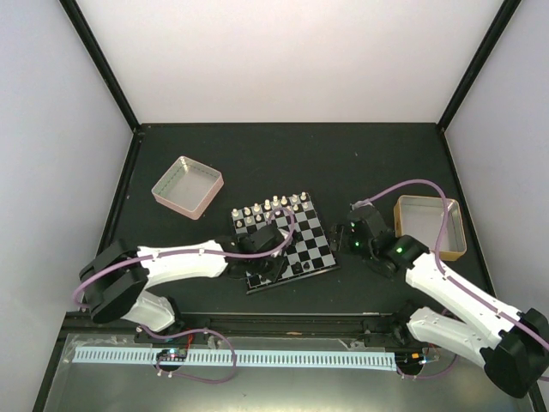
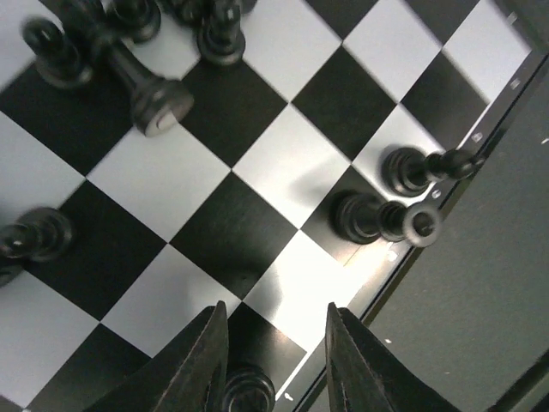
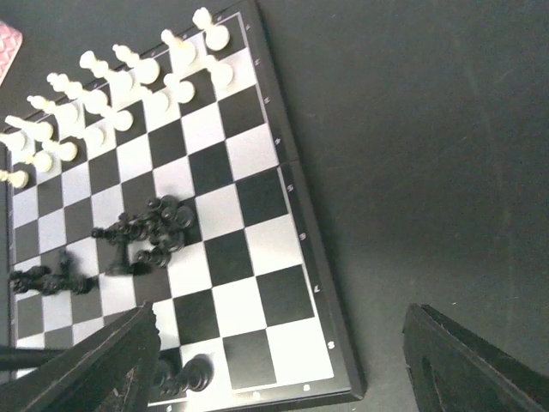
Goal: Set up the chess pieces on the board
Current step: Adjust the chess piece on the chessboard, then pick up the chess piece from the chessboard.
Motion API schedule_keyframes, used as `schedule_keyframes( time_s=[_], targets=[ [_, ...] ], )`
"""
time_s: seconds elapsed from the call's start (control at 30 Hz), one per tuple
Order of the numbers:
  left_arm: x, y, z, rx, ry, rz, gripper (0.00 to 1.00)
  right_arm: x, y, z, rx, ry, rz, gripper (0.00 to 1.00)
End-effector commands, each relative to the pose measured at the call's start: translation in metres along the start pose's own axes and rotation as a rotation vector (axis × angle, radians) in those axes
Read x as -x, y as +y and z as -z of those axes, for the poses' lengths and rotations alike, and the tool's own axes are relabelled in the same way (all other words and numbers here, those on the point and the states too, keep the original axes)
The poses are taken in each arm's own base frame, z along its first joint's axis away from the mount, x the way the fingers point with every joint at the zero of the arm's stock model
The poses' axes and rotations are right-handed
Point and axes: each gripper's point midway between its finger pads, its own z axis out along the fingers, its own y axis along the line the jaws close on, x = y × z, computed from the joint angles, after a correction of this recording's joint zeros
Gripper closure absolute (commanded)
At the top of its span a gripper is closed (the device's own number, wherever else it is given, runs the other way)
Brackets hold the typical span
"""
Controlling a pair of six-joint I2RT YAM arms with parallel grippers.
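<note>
The board (image 1: 319, 249) lies mid-table, with free table (image 1: 257, 154) on all sides. White pieces (image 1: 273, 209) stand in two rows at its far edge. Left gripper (image 2: 276, 322) is partly open around a black piece (image 2: 249, 390) at the near rim. Right gripper (image 3: 279, 343) is wide open, beside the right rim.

Pale walls (image 1: 283, 60) enclose a black table (image 1: 386, 163)

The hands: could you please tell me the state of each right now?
Left hand: open around a black piece, not gripping it.
Right hand: wide open, empty.
</note>
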Motion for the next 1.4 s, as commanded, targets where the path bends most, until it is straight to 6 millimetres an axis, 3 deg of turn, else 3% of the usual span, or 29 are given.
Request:
schedule_keyframes(
  time_s=[0.0, 0.3, 0.57, 0.73, 0.87, 1.07, 1.37],
  targets=[
    [0.038, -0.006, 0.032, -0.024, -0.13, 0.025, 0.66, 0.001, 0.024, 0.004, 0.113, 0.041, 0.036, 0.23],
    [0.056, 0.035, 0.092, 0.003, -0.357, 0.204, 0.62, 0.001, 0.045, -0.013, 0.118, 0.139, 0.141, 0.39],
    [0.066, 0.069, 0.142, 0.023, -0.559, 0.275, 0.54, -0.008, 0.067, -0.057, 0.037, 0.249, 0.268, 0.45],
    [0.065, 0.083, 0.163, 0.037, -0.658, 0.3, 0.51, -0.015, 0.088, -0.081, 0.025, 0.305, 0.312, 0.54],
    [0.064, 0.09, 0.17, 0.024, -0.748, 0.321, 0.46, -0.019, 0.095, -0.096, -0.001, 0.329, 0.314, 0.63],
    [0.07, 0.094, 0.171, 0.013, -0.808, 0.333, 0.45, -0.027, 0.089, -0.109, -0.052, 0.363, 0.292, 0.75],
    [0.071, 0.098, 0.16, 0.039, -0.769, 0.32, 0.46, -0.032, 0.083, -0.115, -0.104, 0.403, 0.282, 0.77]
  ],
)
